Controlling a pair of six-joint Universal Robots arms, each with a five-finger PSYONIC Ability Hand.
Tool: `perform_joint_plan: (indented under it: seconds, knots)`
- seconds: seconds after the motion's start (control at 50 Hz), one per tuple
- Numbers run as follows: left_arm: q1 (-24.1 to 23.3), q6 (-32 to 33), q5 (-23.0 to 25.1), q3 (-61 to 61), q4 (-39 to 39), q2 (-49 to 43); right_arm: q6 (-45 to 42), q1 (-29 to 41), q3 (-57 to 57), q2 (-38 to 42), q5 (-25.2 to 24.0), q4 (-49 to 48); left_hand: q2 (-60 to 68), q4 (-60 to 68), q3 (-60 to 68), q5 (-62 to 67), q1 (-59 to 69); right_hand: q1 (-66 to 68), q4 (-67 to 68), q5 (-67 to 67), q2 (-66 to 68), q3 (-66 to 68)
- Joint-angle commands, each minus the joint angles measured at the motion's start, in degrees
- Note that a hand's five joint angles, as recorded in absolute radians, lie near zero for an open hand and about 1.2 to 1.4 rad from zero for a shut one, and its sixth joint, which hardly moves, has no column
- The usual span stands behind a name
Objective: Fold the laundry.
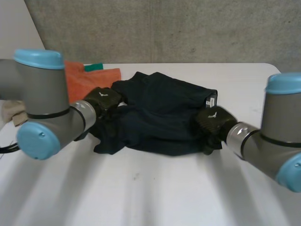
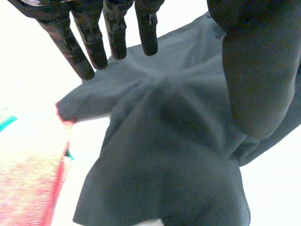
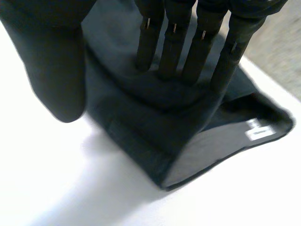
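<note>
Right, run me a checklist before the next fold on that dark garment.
1. Left hand at the left edge of the dark garment: ok, fingers straight over the cloth.
2. Right hand at the garment's right edge: ok, straight fingers press the cloth near the white label.
3. Cloth gripped for lifting: not ok, neither hand pinches it.
4. Garment lying flat: not ok, it is bunched and creased.
5. Orange cloth apart from the garment: cannot tell, it lies right against the garment's far left corner.
6. Room on the white table on the robot's side of the garment: ok.
</note>
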Motion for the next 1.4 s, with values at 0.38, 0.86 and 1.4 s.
perform_joint_plan:
  seconds: [0.38,0.86,1.4]
  knots:
    - [-4.5,-1.7,-13.5,-23.0,6.7,11.3,-8.8,-0.3,-1.3,-0.7,1.4,4.7,12.9,13.3,13.0,13.9,12.7,-14.1,-13.8,-12.8,-14.4,-14.3]
    - [-4.7,5.6,-15.1,-2.4,7.2,-7.6,0.3,0.7,0.6,5.5,6.6,-8.4,10.2,10.6,10.3,11.2,9.9,45.0,45.3,46.3,44.7,44.8]
    - [-3.4,17.2,-8.2,-12.3,3.2,9.4,-4.0,-4.7,2.4,-3.5,-3.1,9.8,62.7,63.1,62.8,63.7,62.4,-6.1,-5.8,-4.8,-6.4,-6.3]
